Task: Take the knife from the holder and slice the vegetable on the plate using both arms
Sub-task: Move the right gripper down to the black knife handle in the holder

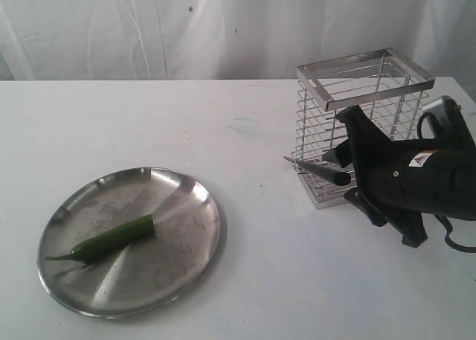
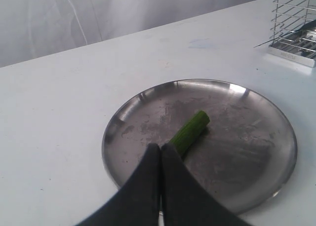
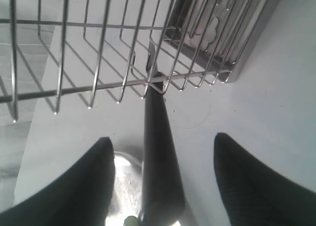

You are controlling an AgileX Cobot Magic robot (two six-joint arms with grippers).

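vegetable [image 1: 113, 239] on plate [image 1: 195, 199]

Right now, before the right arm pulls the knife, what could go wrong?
1. The knife blade appears threaded between the holder wires; a skewed pull could snag it and drag or tip the holder.
2. The right gripper is open astride the slim handle; an off-centre close could let it slip.
3. The chili lies loose on the plate and the left gripper is shut, holding nothing, so it may roll.
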